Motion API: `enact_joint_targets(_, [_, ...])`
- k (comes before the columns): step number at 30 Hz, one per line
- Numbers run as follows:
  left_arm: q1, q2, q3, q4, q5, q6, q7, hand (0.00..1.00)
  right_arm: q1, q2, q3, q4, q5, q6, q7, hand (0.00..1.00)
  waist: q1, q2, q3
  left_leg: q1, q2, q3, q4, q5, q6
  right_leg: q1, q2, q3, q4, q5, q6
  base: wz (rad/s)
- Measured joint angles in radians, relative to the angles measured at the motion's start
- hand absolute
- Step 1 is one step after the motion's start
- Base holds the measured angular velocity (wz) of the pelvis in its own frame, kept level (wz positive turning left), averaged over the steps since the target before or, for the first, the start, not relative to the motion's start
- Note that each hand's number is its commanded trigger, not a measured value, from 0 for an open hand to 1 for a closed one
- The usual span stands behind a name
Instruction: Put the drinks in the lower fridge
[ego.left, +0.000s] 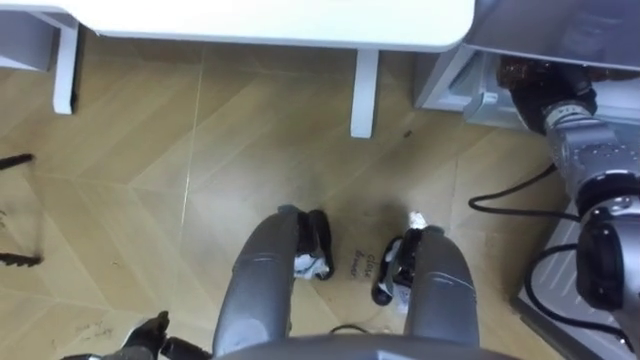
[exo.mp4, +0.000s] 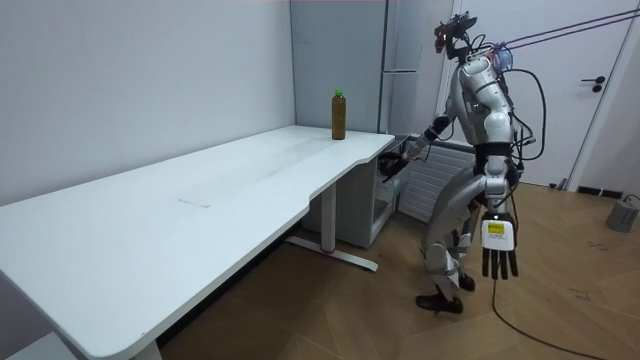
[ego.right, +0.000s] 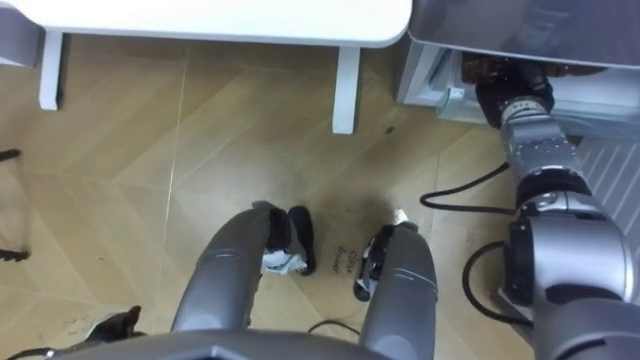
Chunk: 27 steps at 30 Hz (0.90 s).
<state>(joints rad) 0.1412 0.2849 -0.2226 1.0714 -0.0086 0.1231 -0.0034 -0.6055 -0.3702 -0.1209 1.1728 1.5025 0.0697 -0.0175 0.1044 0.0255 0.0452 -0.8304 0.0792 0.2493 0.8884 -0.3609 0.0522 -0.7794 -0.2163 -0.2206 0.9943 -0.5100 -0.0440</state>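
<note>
1 brown drink bottle (exo.mp4: 339, 117), green-capped, stands on table (exo.mp4: 230, 190); left hand (exo.mp4: 498, 258) hangs straight-fingered; right hand (exo.mp4: 393, 163): reaching into the lower fridge, cannot tell whether open or closed.

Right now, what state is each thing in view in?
bottle: upright on the table, capped.
lower fridge: open.
left hand: open, hanging at the robot's side.
right hand: reaching into the lower fridge.

Right hand (ego.left: 524, 78) half out of sight beneath the fridge (ego.left: 560, 28) edge
</note>
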Motion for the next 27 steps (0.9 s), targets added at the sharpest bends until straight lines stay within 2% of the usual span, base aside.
enact_joint_targets(6, [-0.028, 0.0, 0.001, 0.01, 0.001, 0.0, 0.0, 0.0, 0.0, 0.0, 0.0, 0.005, 0.025, 0.014, -0.052, 0.0, 0.006, 0.002, -0.0001, 0.047, 0.002, 0.0, -0.033, 0.003, 0.006, 0.047, 0.014, -0.001, -0.048, 0.023, 0.009, -0.07])
enact_joint_targets(9, [-0.035, -0.001, 0.002, 0.01, 0.0, 0.0, 0.0, 0.0, 0.0, 0.001, 0.0, 0.004, 0.026, 0.016, -0.059, 0.0, 0.013, 0.004, 0.0002, 0.065, 0.003, 0.01, -0.043, 0.004, 0.008, 0.056, 0.021, 0.017, -0.059, 0.033, 0.015, -0.15])
enact_joint_targets(20, [-0.056, -0.004, 0.004, 0.01, 0.003, 0.002, -0.009, 0.0, 0.0, 0.002, -0.009, -0.007, 0.084, 0.016, -0.104, 0.0, 0.02, 0.014, -0.0043, 0.094, -0.002, 0.012, -0.062, 0.01, 0.017, 0.078, 0.028, 0.031, -0.078, 0.052, 0.024, -0.03])
enact_joint_targets(24, [-0.06, -0.006, 0.004, 0.01, 0.003, 0.002, -0.01, 0.0, 0.0, 0.003, -0.011, -0.007, 0.105, 0.016, -0.105, 0.0, 0.03, 0.019, -0.0063, 0.103, 0.003, 0.019, -0.074, 0.013, 0.021, 0.085, 0.039, 0.034, -0.099, 0.068, 0.026, -0.08])
enact_joint_targets(27, [-0.06, -0.01, 0.006, 0.009, 0.003, 0.003, -0.01, 0.0, 0.0, 0.003, -0.024, -0.007, 0.106, 0.016, -0.107, 0.0, 0.029, 0.022, -0.0087, 0.111, -0.003, 0.021, -0.099, 0.026, 0.027, 0.091, 0.043, 0.039, -0.122, 0.082, 0.034, -0.02])
